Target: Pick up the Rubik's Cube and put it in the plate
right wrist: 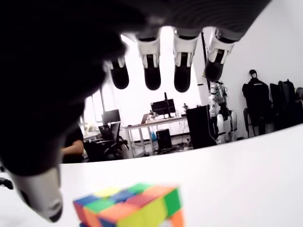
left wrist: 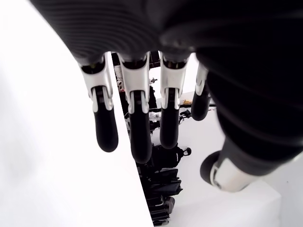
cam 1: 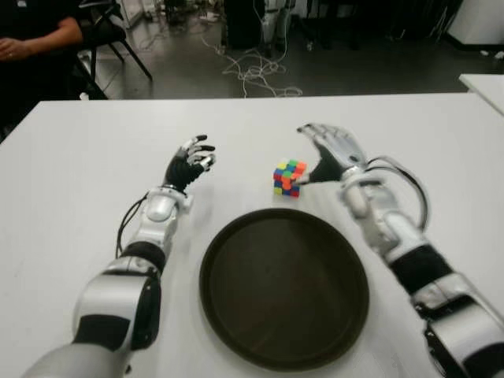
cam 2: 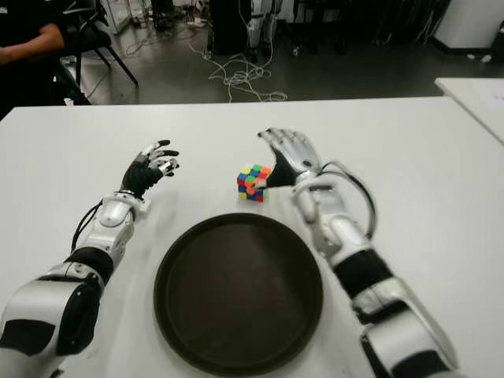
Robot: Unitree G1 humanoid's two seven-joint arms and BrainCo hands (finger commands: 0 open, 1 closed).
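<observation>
The right robot hand (cam 1: 335,153), fingers spread and empty, hovers just beside the Rubik's Cube (cam 1: 289,178), which sits at its nine o'clock on the white counter (cam 1: 79,181), at twelve o'clock from the dark plate (cam 1: 236,315), the open left robot hand (cam 1: 191,161) well apart.

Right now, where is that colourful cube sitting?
The Rubik's Cube sits on the white table, just beyond the dark plate's far rim, right beside the open right hand.
</observation>
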